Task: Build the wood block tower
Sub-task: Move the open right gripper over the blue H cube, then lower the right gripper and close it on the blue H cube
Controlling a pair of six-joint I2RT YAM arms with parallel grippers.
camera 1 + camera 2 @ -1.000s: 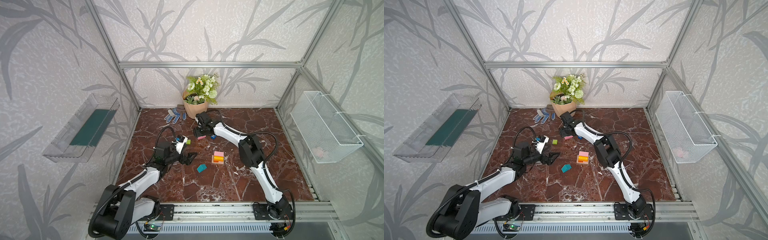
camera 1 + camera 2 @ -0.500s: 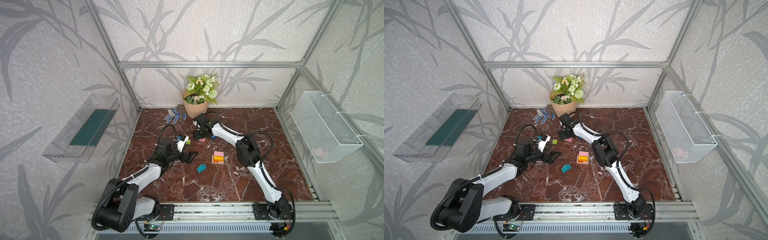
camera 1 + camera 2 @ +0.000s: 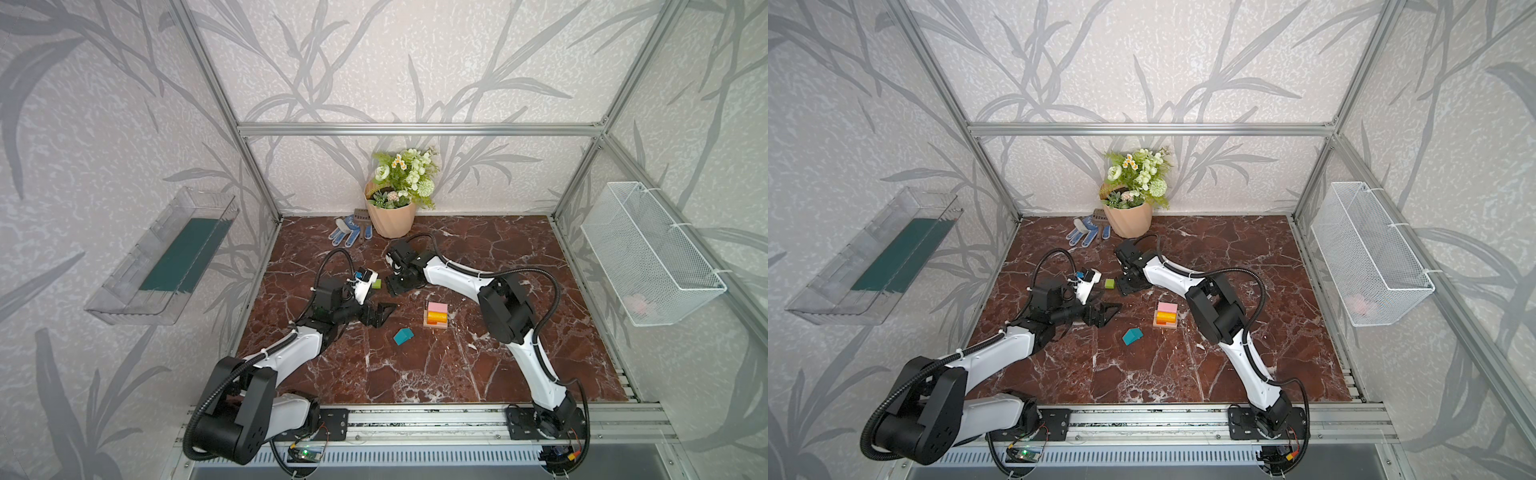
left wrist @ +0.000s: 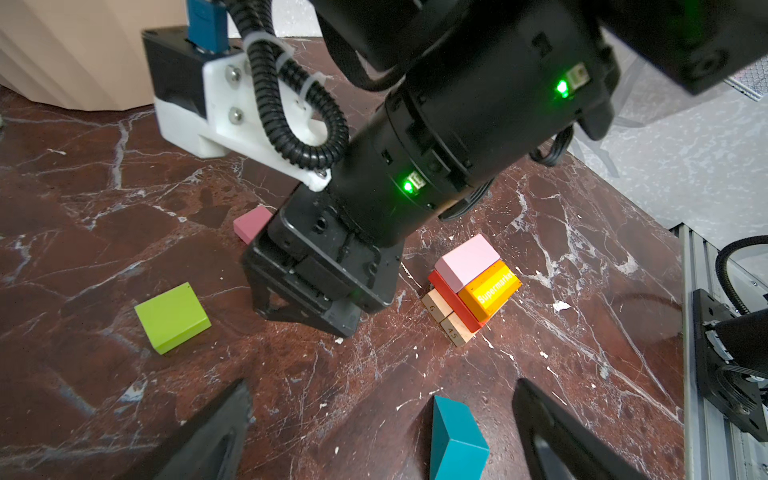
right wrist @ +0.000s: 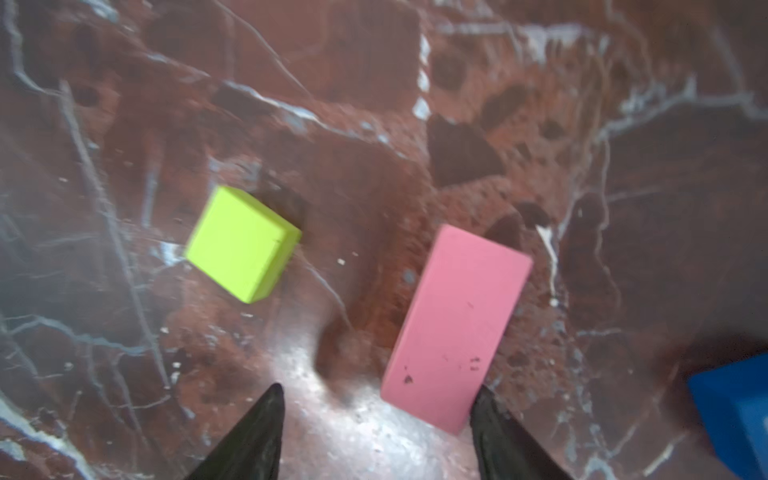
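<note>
Our right claw (image 5: pixel 378 395) hangs spread over the loose pink block (image 5: pixel 457 328), pinching nothing. 1 fingertip (image 5: pixel 498 436) sits at the block's near corner, while the other stands well clear of it. The block lies skewed to the 2 fingers and off centre between them. We judge that closing now could spin it, or that 1 finger could come down on its top face instead of its side.

The green cube (image 5: pixel 243 243) lies beyond the free finger and the blue cube (image 5: pixel 731 407) beyond the crowded one, so a shoved block could knock either.

The tower (image 4: pixel 471 286) stands near, back toward this arm's base, and a low carry could clip its pink and orange top layer.

Our left claw (image 4: pixel 382 384), spread wide and empty, hovers close by with the teal house piece (image 4: pixel 455 440) just ahead of it. The 2 arms could collide.
</note>
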